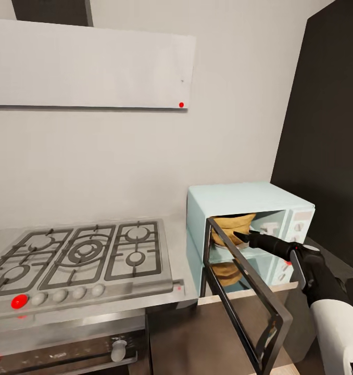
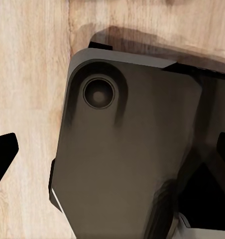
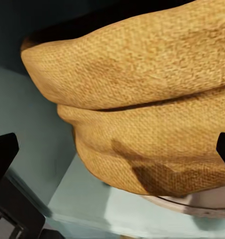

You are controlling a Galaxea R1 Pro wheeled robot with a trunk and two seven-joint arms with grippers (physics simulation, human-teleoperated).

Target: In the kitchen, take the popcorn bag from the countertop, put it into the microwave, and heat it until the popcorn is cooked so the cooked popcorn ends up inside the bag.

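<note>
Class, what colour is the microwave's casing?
Pale mint-blue microwave; clearest in the head view.

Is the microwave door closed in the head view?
No, the microwave stands with its dark-framed door swung open toward the camera, and the popcorn bag shows inside.

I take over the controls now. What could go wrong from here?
The right claw is inside the microwave by the popcorn bag; pulling out carelessly could snag the sack and drag it along. The open door stands close beside the arm, so a sideways swing might hit it. The door must still be shut before heating.
</note>
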